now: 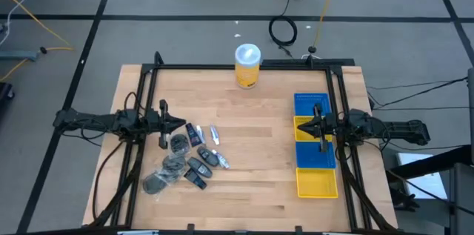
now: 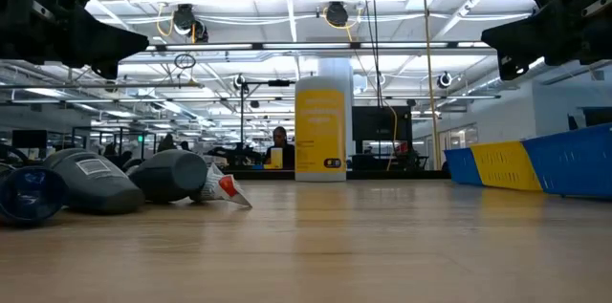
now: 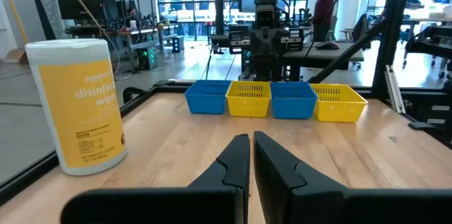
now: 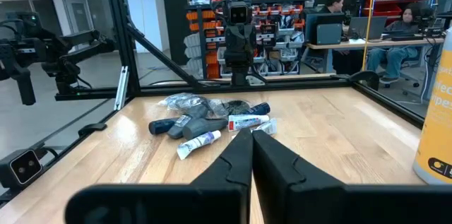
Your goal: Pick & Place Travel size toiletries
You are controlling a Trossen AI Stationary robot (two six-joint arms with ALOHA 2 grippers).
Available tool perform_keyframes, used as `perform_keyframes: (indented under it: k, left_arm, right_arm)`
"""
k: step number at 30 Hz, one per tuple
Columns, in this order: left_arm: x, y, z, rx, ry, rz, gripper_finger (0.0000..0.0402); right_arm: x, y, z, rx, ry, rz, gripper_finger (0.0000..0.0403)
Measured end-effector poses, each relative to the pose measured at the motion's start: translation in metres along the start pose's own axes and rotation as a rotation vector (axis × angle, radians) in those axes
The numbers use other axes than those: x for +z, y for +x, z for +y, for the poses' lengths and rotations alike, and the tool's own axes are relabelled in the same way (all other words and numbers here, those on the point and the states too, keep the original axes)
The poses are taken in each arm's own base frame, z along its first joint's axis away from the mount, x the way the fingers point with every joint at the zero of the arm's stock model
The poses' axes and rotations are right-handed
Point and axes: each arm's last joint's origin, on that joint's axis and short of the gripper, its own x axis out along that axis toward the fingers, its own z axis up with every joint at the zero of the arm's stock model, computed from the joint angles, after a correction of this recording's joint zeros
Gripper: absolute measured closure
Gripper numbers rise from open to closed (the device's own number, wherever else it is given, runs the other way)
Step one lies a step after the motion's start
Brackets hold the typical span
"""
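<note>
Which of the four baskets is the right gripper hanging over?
The right gripper hangs over the yellow basket second from the table's far end, between the two blue ones; the other yellow basket sits at the row's near end.

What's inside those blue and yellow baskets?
Nothing shows inside the row of four baskets: from above, the bare floors look empty. The right gripper hangs over the second basket and hides part of it. The toiletries lie in a pile below the left gripper.
</note>
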Motion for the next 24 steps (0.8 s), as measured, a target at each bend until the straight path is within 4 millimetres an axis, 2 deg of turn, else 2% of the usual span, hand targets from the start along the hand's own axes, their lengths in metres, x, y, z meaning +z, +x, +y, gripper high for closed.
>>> perform_keyframes:
  k: [18,24]
  left_arm:
    - [0.0015,0.0,0.0,0.0,0.0,-0.015,0.038]
    - [0.0085,-0.0003,0.0002,-0.003,-0.117,-0.087,0.038]
  right_arm:
    - [-0.0001,0.0,0.0,0.0,0.0,0.0,0.0399]
    - [-0.0001,0.0,0.0,0.0,0.0,0.0,0.0399]
